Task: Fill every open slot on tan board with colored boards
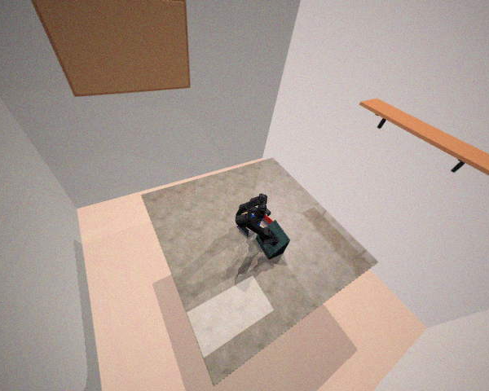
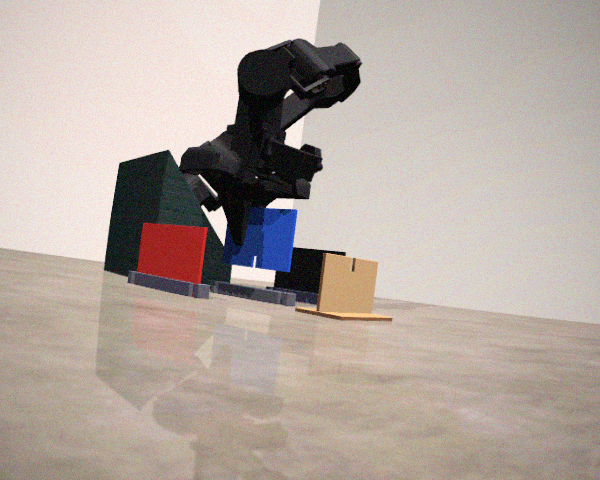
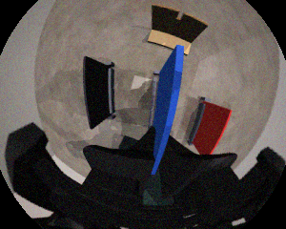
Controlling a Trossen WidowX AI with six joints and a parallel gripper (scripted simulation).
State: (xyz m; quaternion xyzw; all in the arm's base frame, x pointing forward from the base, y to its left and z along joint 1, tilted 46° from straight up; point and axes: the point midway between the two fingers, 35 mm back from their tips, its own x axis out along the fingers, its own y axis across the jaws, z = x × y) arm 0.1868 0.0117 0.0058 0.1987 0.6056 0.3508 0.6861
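End effector (image 2: pixel 241 235) (image 3: pixel 154 130) nearly closed, gripping upright blue board (image 2: pixel 274 240) (image 3: pixel 168 102), notch down, above its holder (image 2: pixel 253 292). Tan board (image 2: pixel 348 284) (image 3: pixel 176 26) beyond fingertips, top slot unfilled.

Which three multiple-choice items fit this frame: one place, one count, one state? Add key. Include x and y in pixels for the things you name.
1. Where is the blue board (image 2: pixel 274 237) (image 3: pixel 167 100)?
A) In the tan board's slot
B) Above its holder
C) Flat on the tabletop

2. How many slots show in the tan board's top edge?
A) One
B) Three
C) Four

3. State of the pincer (image 2: pixel 241 240) (image 3: pixel 154 153)?
A) Open, holding nothing
B) Shut on the red board
C) Shut on the blue board

Key:
1 B: daylight shows between its lower edge and the holder (image 2: pixel 253 293) (image 3: pixel 153 100).
2 A: a single notch cuts the tan board (image 2: pixel 346 284) (image 3: pixel 169 39).
3 C: the blue board sits between the fingers.
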